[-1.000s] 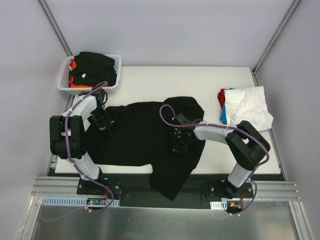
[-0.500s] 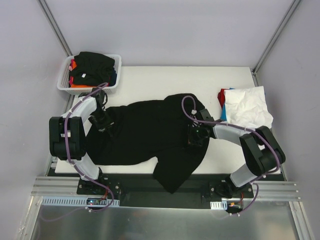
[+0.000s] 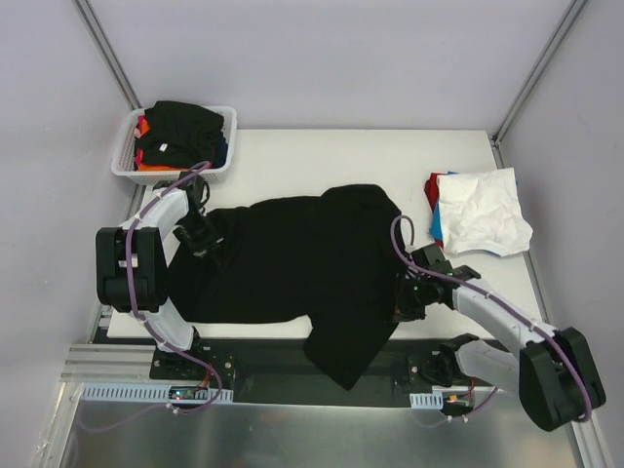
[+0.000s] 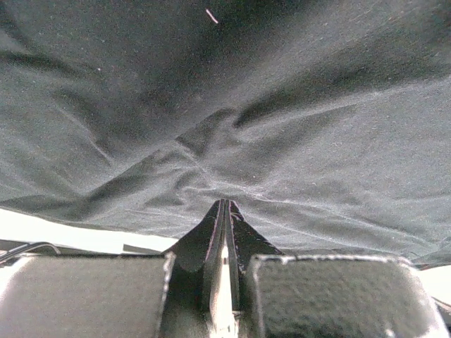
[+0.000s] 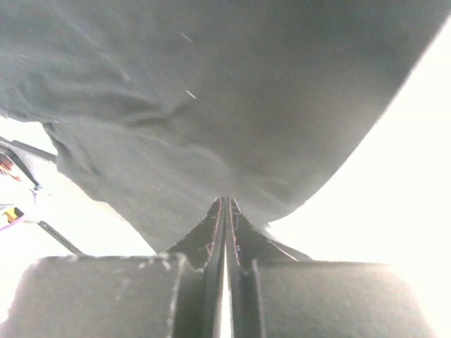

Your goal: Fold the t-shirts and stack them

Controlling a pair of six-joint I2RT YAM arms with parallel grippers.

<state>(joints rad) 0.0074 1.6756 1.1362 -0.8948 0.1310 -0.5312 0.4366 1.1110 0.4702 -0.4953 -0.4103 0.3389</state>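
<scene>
white table [image 3: 322,156] between grey walls; from my top view the large black t-shirt [image 3: 292,258] lies spread over its near half, one part drooping past the near edge between the arm bases; my left gripper [image 3: 202,237] sits at the shirt's left end, jaws together over the cloth, wrinkles fanning out from the fingertips [image 4: 238,229] in the wrist view; my right gripper [image 3: 409,297] is at the shirt's right edge, jaws likewise shut over the cloth; a white t-shirt [image 3: 483,210] tops a small pile at the table's right edge, a red shirt [image 3: 431,187] and a blue shirt [image 3: 436,226] showing under it; the mesh basket [image 3: 125,161] at the far left corner holds a second black shirt [image 3: 180,127] over an orange shirt [image 3: 148,168]
</scene>
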